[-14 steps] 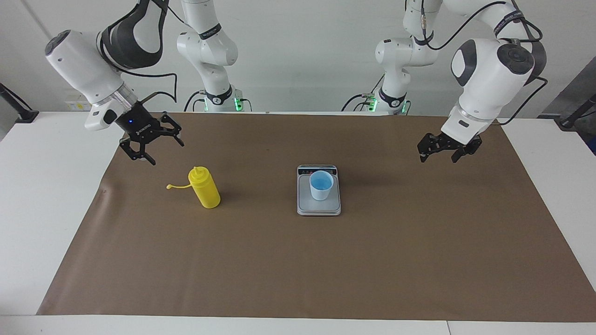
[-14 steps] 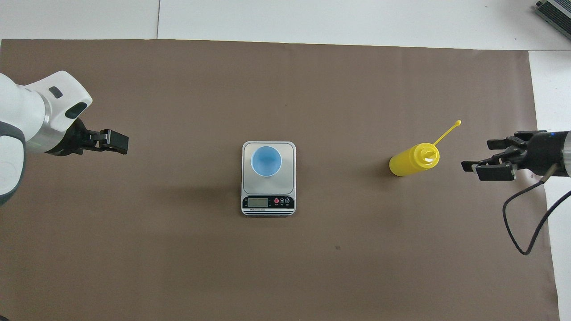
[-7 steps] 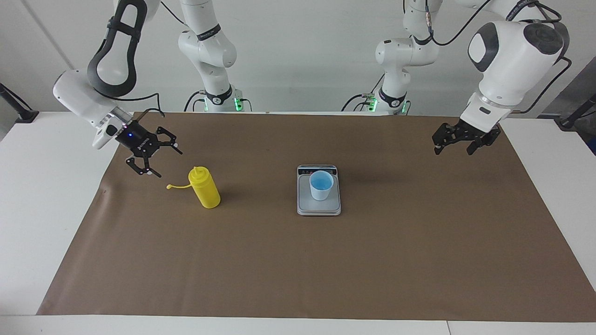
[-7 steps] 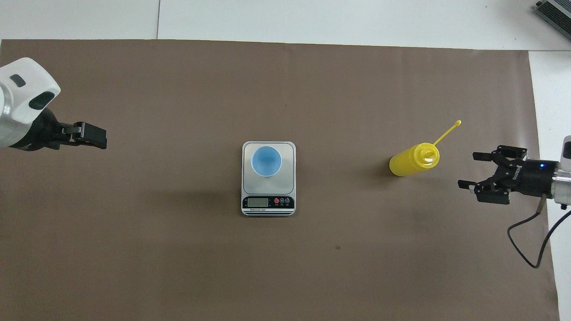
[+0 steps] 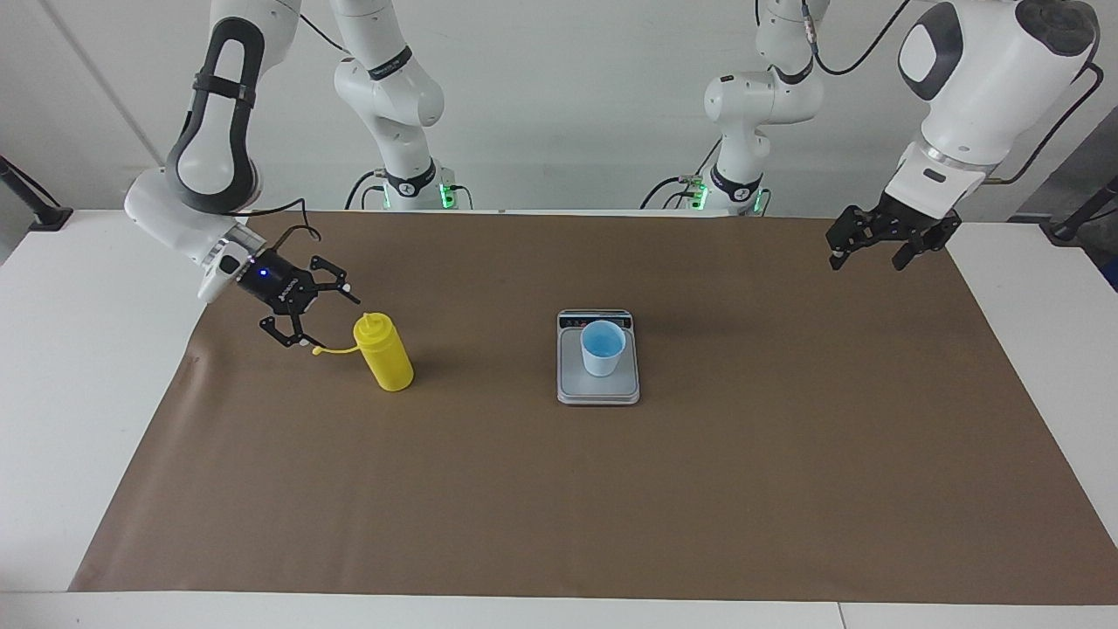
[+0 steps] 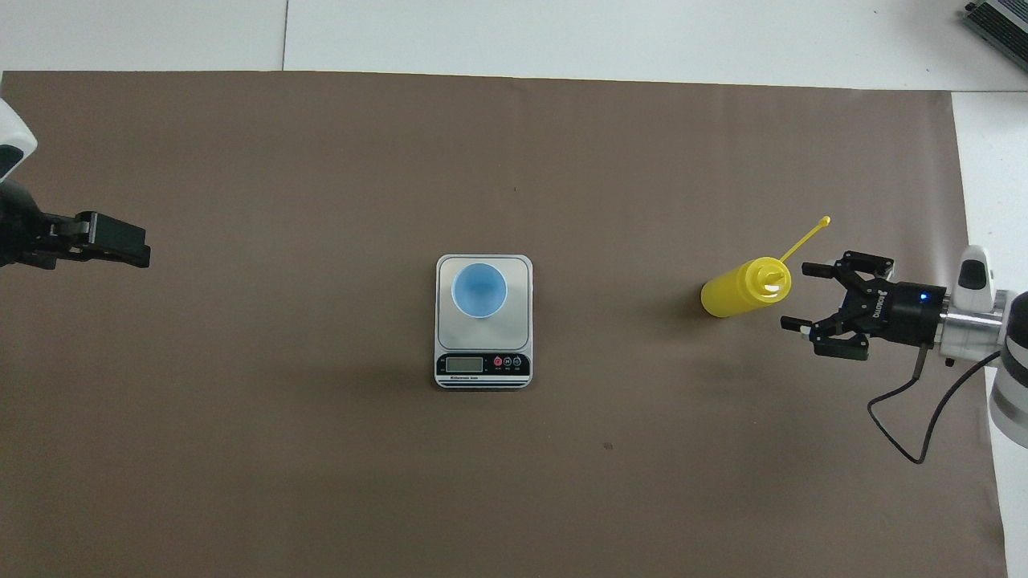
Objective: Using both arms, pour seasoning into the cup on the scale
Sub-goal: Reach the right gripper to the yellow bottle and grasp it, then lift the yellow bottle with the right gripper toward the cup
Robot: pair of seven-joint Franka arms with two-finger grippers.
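Two spread fingers (image 5: 348, 289) of right gripper (image 5: 325, 317) just beside upright seasoning (image 5: 383, 351).

The bottle (image 5: 384, 354) is plain yellow, strap included. The cup (image 5: 602, 348) is pale blue outside, deeper blue inside. The scale (image 6: 483, 321) is silver-grey with a black display strip and red button. Both tools, right (image 5: 316, 314) and left (image 5: 866, 247), are black on white arms. The counter (image 5: 79, 349) is white under a brown mat (image 5: 611, 498).
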